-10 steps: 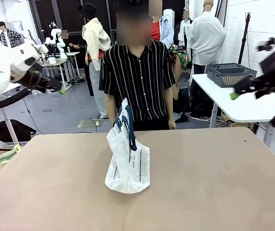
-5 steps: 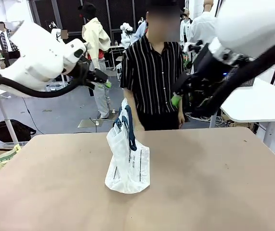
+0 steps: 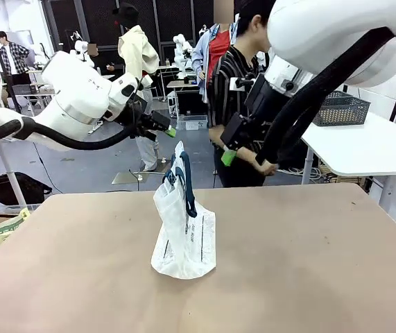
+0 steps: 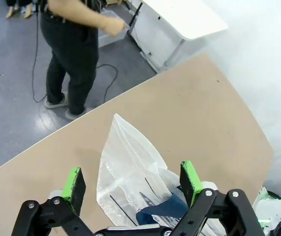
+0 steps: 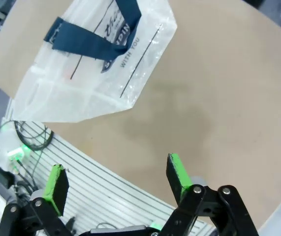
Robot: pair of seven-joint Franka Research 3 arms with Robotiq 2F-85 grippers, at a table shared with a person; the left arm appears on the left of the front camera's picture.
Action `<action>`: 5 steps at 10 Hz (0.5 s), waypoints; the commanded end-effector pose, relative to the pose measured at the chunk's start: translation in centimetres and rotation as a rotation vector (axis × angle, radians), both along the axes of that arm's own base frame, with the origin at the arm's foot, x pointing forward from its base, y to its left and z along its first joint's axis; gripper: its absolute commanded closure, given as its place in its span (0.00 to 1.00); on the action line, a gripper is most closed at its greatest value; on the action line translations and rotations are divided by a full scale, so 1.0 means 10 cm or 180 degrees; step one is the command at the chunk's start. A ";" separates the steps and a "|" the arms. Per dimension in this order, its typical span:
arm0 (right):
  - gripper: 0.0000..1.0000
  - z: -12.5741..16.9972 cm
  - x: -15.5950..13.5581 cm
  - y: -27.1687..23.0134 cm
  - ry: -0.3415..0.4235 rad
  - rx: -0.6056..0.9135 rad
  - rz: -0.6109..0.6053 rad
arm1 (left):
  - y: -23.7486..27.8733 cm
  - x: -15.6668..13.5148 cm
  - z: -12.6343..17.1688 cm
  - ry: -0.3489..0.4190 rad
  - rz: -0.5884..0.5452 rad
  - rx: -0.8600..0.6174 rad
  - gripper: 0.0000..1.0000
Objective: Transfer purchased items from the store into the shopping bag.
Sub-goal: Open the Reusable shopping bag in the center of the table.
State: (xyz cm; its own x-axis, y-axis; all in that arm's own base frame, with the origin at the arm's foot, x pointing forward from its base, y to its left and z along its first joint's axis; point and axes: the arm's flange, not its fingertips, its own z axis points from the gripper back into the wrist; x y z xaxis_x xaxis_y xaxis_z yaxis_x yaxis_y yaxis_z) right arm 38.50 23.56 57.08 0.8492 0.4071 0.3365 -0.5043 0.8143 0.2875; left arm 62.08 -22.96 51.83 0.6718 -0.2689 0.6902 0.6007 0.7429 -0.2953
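Observation:
The shopping bag (image 3: 184, 232) stands upright at the table's middle, translucent white with navy handles; it also lies below the fingers as the bag (image 4: 130, 179) and the bag (image 5: 98, 64). My left gripper (image 3: 168, 127) hangs open in the air above and left of the bag, also seen as the left gripper (image 4: 133, 184). My right gripper (image 3: 227, 151) hangs open above and right of it, nothing between its fingers, likewise the right gripper (image 5: 116, 181). The store (image 3: 341, 107), a dark grey lattice basket, sits on a white side table. The purchased items are out of view.
A person in a striped shirt (image 3: 236, 83) stands at the far edge, turned toward the white side table (image 3: 364, 149); the person's legs (image 4: 71, 59) show beyond the table edge. The brown tabletop (image 3: 308, 263) is bare around the bag.
Both arms have swung in from the sides to hang above the bag. The person has shifted right and turned toward the side table. The bag has stayed put.

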 end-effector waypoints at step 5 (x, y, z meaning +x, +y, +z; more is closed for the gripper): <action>0.00 -0.03 0.02 0.02 -0.0010 -0.0032 0.0047 | 0.04 -0.02 0.00 -0.0008 -0.0007 -0.0011 0.00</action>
State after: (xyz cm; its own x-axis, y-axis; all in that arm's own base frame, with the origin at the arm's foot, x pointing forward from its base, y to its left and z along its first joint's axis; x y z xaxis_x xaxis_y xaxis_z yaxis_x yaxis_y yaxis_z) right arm 38.71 23.62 56.88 0.8426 0.4195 0.3376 -0.5146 0.8119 0.2756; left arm 61.73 -23.00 51.75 0.6686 -0.2726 0.6919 0.6084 0.7356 -0.2980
